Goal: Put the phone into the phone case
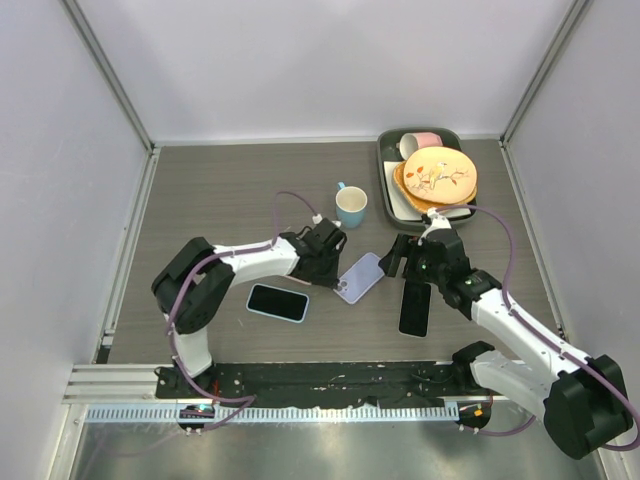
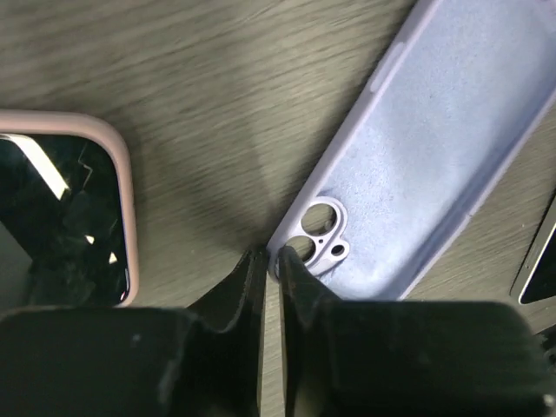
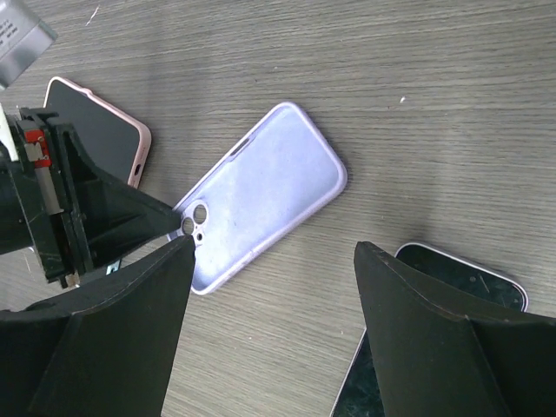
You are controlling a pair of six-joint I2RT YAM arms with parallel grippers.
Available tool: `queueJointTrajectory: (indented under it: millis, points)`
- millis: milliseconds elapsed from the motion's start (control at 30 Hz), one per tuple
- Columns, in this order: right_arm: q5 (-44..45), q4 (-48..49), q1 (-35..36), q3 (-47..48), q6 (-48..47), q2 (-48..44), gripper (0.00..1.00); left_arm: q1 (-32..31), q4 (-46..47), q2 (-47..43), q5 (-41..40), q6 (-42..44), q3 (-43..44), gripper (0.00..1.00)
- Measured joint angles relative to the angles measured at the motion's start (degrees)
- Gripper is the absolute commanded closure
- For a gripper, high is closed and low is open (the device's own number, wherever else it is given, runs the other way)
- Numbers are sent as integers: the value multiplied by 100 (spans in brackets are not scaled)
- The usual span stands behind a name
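The lilac phone case (image 1: 359, 277) lies open side up in the middle of the table, shown close in the left wrist view (image 2: 434, 156). My left gripper (image 1: 335, 270) is at its camera-hole corner, and its jaws (image 2: 276, 256) are shut on the phone case's corner rim. A bare black phone (image 1: 415, 308) lies screen up to the right of the case, and its corner shows in the right wrist view (image 3: 460, 287). My right gripper (image 1: 410, 258) hovers open (image 3: 274, 250) above the table between case (image 3: 261, 191) and phone, holding nothing.
A second phone in a pale pink case (image 1: 277, 302) lies left of the lilac case. A teal cup (image 1: 351, 205) stands behind it. At the back right a dark tray (image 1: 392, 190) holds stacked plates (image 1: 438, 172) and a pink cup (image 1: 420, 143).
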Motion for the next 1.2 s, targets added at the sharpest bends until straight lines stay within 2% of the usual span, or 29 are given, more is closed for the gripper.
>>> queueJointTrajectory:
  millis: [33, 233, 433, 567, 633, 767, 867, 900, 967, 1000, 1133, 1200]
  points:
    - [0, -2, -2, -4, 0, -2, 20, 0, -2, 72, -28, 28, 66, 100]
    - [2, -4, -39, -4, -2, -7, 20, -35, -503, 439, -334, 815, 748, 100]
    - [4, -28, -74, -4, -42, -33, 21, -46, -916, 579, -1025, 2286, 1187, 100]
    - [7, -48, -109, -4, -81, -107, 20, -24, -907, 575, -1001, 3327, 1161, 99]
    - [7, -50, -127, -4, -90, -118, 20, -17, -911, 566, -879, 3696, 1126, 93]
    - [7, -63, -162, -4, -103, -116, 21, -15, -927, 566, -505, 4376, 1132, 87]
    - [7, -87, -208, -2, -103, -116, 20, -15, -946, 566, -249, 4658, 1178, 74]
    - [7, -103, -232, -2, -103, -116, 20, -15, -944, 566, -208, 4704, 1185, 63]
    - [24, -179, -289, 11, -103, -118, 18, -15, -925, 564, -151, 4800, 1185, 53]
    - [42, -221, -317, 15, -103, -120, 17, -15, -903, 557, -166, 4815, 1176, 45]
    - [227, -520, -511, 20, -76, -205, 13, -15, -658, 293, -446, 4739, 922, 32]
    - [332, -675, -693, 20, -48, -232, 12, -4, -468, -50, -542, 4605, 673, 29]
